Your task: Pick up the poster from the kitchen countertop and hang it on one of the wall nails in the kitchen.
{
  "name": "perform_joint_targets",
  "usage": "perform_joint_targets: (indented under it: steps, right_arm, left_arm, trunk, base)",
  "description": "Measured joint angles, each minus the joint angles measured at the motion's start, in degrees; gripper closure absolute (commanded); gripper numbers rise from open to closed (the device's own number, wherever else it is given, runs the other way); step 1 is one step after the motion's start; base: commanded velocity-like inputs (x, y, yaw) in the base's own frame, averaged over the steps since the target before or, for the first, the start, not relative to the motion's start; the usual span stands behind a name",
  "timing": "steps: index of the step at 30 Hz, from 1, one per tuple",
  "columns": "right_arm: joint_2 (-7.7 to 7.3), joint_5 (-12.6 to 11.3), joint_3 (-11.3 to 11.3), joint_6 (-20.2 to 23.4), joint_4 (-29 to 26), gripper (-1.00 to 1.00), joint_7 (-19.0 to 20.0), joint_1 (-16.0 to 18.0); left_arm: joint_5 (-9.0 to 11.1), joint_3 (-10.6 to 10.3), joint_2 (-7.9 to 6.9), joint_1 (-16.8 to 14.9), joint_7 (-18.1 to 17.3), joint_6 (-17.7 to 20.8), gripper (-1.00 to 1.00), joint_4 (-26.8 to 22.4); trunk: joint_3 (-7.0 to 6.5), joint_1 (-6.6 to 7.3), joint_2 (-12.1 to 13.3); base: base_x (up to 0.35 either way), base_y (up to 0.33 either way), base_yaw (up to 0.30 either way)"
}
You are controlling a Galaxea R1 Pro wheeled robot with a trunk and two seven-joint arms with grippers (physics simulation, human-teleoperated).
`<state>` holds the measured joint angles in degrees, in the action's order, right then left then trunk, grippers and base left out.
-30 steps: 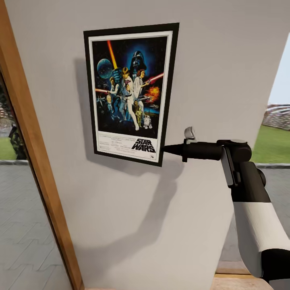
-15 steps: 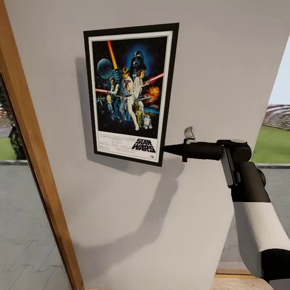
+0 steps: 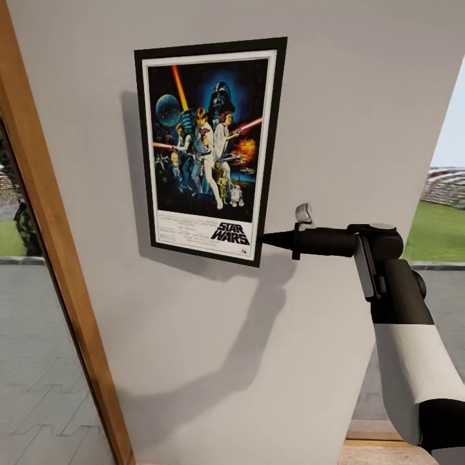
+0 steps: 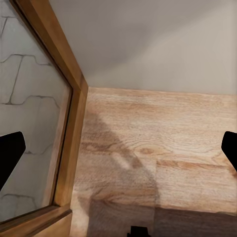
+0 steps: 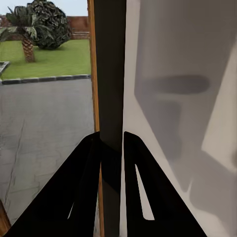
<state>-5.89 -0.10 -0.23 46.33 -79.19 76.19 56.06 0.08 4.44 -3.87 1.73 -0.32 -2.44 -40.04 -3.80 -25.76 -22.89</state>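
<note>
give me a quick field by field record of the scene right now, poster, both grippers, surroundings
poster: held just off the light-grey wall, upright, slightly skewed
right gripper: shut on the poster's lower right edge; the right wrist view shows its fingers pinching the dark frame edge-on
left gripper: open, empty, pointing down at the wooden floor
nail: cannot tell, none visible
surroundings: wooden window frame left of the wall

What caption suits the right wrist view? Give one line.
Right gripper pinches the poster edge-on beside the grey wall, garden beyond.
</note>
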Motion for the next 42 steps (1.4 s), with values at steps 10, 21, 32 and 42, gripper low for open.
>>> perform_joint_targets:
  steps: [10,21,32,42]
  right_arm:
    - [0.00,0.00,0.00,0.00,0.00,1.00,0.00,0.00]
    - [0.00,0.00,0.00,0.00,0.00,1.00,0.00,0.00]
    - [0.00,0.00,0.00,0.00,0.00,1.00,0.00,0.02]
    - [0.00,0.01,0.00,0.00,0.00,1.00,0.00,0.00]
  left_arm:
    - [0.00,0.00,0.00,0.00,0.00,0.00,-1.00,0.00]
    - [0.00,0.00,0.00,0.00,0.00,0.00,-1.00,-0.09]
    - [0.00,0.00,-0.01,0.00,0.00,0.00,-1.00,-0.09]
    - [0.00,0.00,0.00,0.00,0.00,0.00,-1.00,-0.10]
  trunk:
    - [0.00,0.00,0.00]
    - [0.00,0.01,0.00]
    - [0.00,0.00,0.00]
    - [0.00,0.00,0.00]
  base:
    - [0.000,0.000,0.000]
    - [0.108,0.000,0.000]
    - [0.026,0.001,0.000]
    - [0.139,0.021,0.000]
